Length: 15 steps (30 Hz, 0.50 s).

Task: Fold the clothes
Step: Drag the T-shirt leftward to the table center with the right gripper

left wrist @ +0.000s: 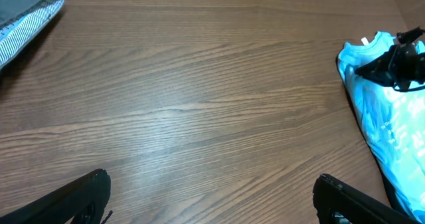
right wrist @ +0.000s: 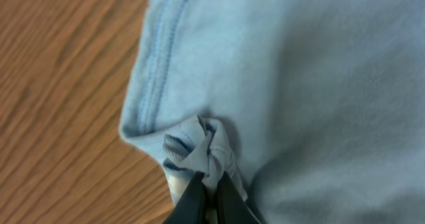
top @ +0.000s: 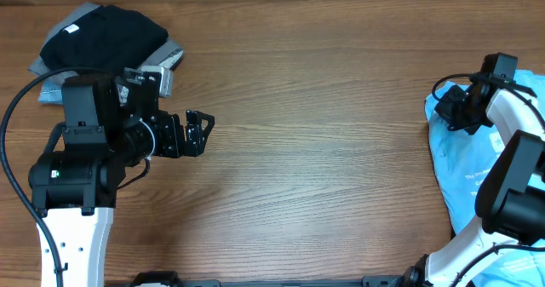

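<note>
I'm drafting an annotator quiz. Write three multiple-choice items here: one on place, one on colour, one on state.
1. Where in the overhead view is the black garment? A top left B centre C bottom right
2. What colour is the T-shirt at the right edge? A red B sky-blue C green
3. How is the right gripper? A open over bare wood B out of view C shut on the T-shirt
Answers: A, seen there overhead; B, plain overhead; C, its wrist view shows fabric pinched between closed fingers.
</note>
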Available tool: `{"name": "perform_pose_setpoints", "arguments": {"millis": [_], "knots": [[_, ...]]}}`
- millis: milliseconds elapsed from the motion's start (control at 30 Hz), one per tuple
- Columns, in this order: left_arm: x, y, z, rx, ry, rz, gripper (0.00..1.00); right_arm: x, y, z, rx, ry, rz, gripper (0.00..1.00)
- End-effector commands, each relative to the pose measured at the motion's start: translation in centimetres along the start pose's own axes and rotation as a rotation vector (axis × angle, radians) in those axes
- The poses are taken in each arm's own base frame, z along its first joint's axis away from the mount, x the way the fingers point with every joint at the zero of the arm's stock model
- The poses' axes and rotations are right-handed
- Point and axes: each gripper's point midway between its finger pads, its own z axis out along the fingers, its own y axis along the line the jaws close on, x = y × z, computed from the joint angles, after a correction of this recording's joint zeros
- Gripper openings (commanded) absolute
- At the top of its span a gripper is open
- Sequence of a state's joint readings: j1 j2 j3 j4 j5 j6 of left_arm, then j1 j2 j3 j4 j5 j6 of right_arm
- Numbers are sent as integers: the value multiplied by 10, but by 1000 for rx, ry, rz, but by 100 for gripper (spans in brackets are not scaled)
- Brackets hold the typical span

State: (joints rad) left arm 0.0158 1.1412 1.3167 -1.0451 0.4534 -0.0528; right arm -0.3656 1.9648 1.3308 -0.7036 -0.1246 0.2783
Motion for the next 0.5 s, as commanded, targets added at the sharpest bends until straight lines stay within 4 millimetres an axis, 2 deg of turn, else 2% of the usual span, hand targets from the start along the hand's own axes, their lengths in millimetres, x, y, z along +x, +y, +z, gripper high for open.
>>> {"name": "perform_pose_setpoints", "arguments": {"millis": [0,200,233,367,467], "knots": [[-8,-3,-6,9,-24,20,100,-37,28,-54,-82,-132,-72,4],[-9,-3,-6,10,-27,21,100,-65,56,-130,-160,-265,-101,4],[-9,-3,-6,10,-27,21,100,-71,61,-148,-172,-300,-108,4],[-9,-3,-6,10,-27,21,100,-75,70,-181,-206,-357,-126,4],[-9,-3,-6,10,-29,22,100,-69,88,-207,-301,-378,-157,4]]}}
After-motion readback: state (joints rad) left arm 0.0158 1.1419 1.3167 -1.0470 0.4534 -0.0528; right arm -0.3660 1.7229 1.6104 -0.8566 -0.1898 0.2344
